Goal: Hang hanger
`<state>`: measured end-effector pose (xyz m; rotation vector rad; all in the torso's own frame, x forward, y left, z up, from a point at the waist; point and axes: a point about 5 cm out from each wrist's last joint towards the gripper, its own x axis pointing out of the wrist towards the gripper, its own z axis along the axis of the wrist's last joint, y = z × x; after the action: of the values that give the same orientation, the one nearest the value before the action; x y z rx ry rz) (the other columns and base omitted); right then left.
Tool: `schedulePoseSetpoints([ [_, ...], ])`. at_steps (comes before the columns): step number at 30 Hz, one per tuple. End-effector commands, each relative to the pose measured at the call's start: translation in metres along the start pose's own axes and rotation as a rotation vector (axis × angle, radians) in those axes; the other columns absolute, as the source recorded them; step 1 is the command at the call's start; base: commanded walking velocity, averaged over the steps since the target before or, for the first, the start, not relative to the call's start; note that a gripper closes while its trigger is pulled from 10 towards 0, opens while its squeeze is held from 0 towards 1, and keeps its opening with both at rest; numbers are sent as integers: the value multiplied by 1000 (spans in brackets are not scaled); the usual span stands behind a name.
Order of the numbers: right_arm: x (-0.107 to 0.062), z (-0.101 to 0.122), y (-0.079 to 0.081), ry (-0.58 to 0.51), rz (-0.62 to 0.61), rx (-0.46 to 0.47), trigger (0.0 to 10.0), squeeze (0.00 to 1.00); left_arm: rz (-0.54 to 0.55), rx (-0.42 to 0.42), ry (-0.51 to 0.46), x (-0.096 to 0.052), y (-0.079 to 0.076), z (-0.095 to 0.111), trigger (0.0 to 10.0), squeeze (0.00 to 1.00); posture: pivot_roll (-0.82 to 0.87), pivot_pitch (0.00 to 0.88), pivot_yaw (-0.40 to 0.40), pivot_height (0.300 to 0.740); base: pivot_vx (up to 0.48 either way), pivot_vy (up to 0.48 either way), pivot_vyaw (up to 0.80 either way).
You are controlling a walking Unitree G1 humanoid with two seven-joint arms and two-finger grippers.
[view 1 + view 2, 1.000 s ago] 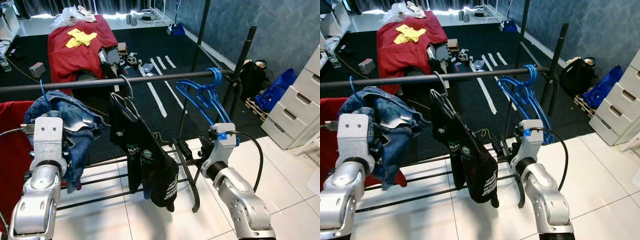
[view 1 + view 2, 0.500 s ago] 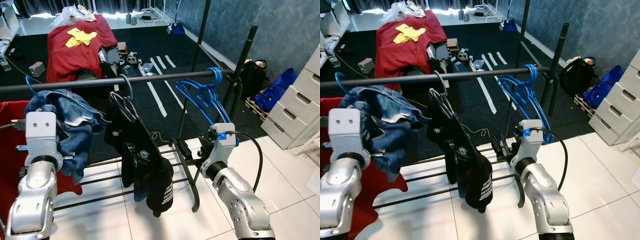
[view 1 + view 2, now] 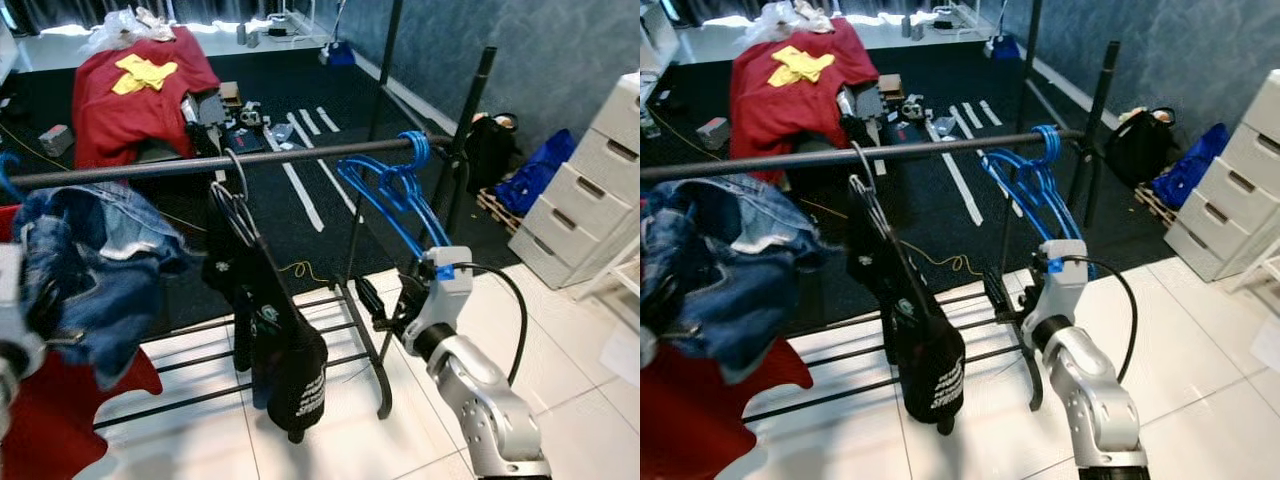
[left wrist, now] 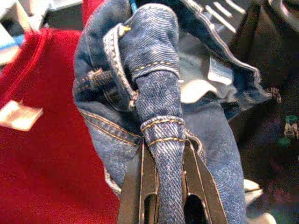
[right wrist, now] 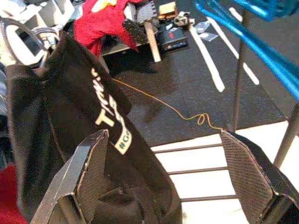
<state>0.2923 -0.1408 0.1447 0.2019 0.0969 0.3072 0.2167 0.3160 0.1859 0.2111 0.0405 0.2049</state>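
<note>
Blue denim jeans (image 4: 159,126) on their blue plastic hanger sit clamped in your left gripper (image 4: 163,186) jaws, just below the black metal rail (image 3: 210,165) for hooking. Your right gripper (image 5: 173,172) idles, jaws apart, near the black T-shirt (image 3: 280,340).

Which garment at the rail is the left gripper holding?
The blue jeans: the left gripper has its fingers clamped on a denim fold. The black t-shirt hangs free on the rail; the red cloth lies behind, ungripped.
</note>
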Motion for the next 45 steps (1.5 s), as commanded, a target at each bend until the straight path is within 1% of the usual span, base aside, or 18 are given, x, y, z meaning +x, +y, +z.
schedulePoseSetpoints([
  [1, -1, -3, 0, 13, 2, 14, 10000, 0, -11, 17, -61, -2, 2, 12, 10000, 0, -110, 108, -23, 740, -304, 0, 0],
  [2, -1, -3, 0, 14, 3, 15, 10000, 0, -58, 19, -36, -7, 0, 6, 10000, 0, -113, 107, -24, 740, -247, 0, 0],
  [5, -1, -3, 0, 14, 3, 15, 10000, 0, -87, 19, -21, -11, 0, 2, 10000, 0, -114, 108, -25, 740, -261, 0, 0],
  [13, 5, 7, 3, -41, 46, -4, 10000, 0, -295, -29, -65, -26, 4, 12, 10000, 0, -104, 98, -21, 740, -293, 0, 0],
  [20, 8, 12, 6, -58, 89, -9, 10000, 0, -338, -24, -45, -34, 6, 9, 10000, 0, -96, 96, -26, 740, -309, 0, 0],
  [27, 10, 14, 8, -61, 120, -26, 10000, 0, -314, -5, -22, -37, 8, 3, 10000, 0, -87, 95, -32, 740, -325, 0, 0],
  [28, 11, 13, 11, -59, 133, -28, 10000, 0, -222, 20, -48, -28, 10, 3, 10000, 0, -87, 92, -34, 740, 0, 0, 0],
  [29, 11, 13, 11, -59, 133, -28, 10000, 0, -222, 20, -48, -28, 10, 3, 10000, 0, -87, 92, -34, 740, 0, 0, 0],
  [30, 11, 13, 13, -61, 143, -25, 10000, 0, -107, 43, -78, -17, 10, 4, 10000, 0, -92, 92, -32, 740, 0, 0, 0],
  [32, 11, 13, 13, -61, 143, -25, 10000, 0, -107, 43, -78, -17, 10, 4, 10000, 0, -92, 92, -32, 740, 0, 0, 0],
  [33, 10, 13, 14, -62, 148, -24, 10000, 0, -31, 32, -119, -6, 6, 7, 10000, 0, -93, 92, -30, 740, 0, 0, 0],
  [35, 10, 13, 14, -62, 148, -24, 10000, 0, -31, 32, -119, -6, 6, 7, 10000, 0, -93, 92, -30, 740, 0, 0, 0],
  [36, 10, 13, 15, -63, 151, -23, 10000, 0, 30, 22, -158, 2, 0, 12, 10000, 0, -93, 94, -30, 740, 0, 0, 0],
  [37, 10, 13, 15, -63, 151, -23, 10000, 0, 30, 22, -158, 2, 0, 12, 10000, 0, -93, 94, -30, 740, 0, 0, 0],
  [38, 10, 13, 15, -64, 150, -20, 10000, 0, 19, -13, -205, 15, -27, 18, 10000, 0, -94, 92, -28, 740, 0, 0, 0],
  [42, 10, 13, 15, -64, 150, -20, 10000, 0, 19, -13, -205, 15, -27, 18, 10000, 0, -94, 92, -28, 740, 0, 0, 0],
  [43, 10, 12, 16, -66, 151, -18, 10000, 0, -15, -45, -252, 24, -52, 27, 10000, 0, -96, 93, -26, 740, 0, 0, 0],
  [45, 10, 12, 16, -66, 151, -18, 10000, 0, -15, -45, -252, 24, -52, 27, 10000, 0, -96, 93, -26, 740, 0, 0, 0],
])
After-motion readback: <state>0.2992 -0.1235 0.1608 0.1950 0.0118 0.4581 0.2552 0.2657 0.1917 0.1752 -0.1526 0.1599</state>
